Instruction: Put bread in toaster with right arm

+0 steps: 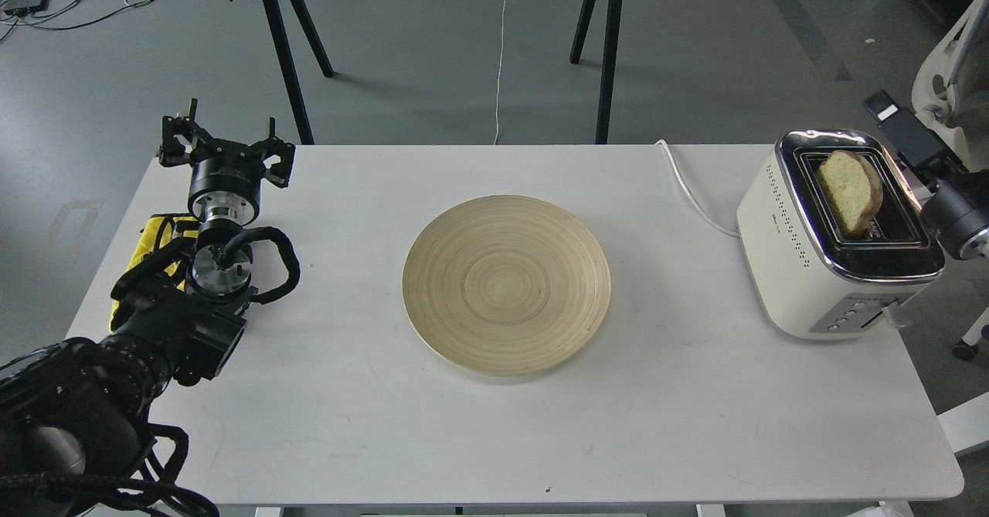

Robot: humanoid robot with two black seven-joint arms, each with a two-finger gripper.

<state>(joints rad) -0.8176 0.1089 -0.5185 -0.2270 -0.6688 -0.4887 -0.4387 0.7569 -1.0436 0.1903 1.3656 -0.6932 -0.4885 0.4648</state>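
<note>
The bread [849, 190] stands upright in a slot of the cream-white toaster [803, 262] at the table's right end, its rounded top sticking out above the chrome top. My right gripper [888, 111] is empty, raised above and to the right of the toaster and clear of the bread. It is seen side-on and partly cut by the frame edge. My left gripper [224, 146] is open and empty over the table's far left corner.
A round wooden plate [506, 281] lies in the middle of the white table [695, 424]. The toaster's white cord [691, 192] runs back off the table. A yellow cloth [154, 235] lies by my left arm. A white chair [946, 76] stands at the right.
</note>
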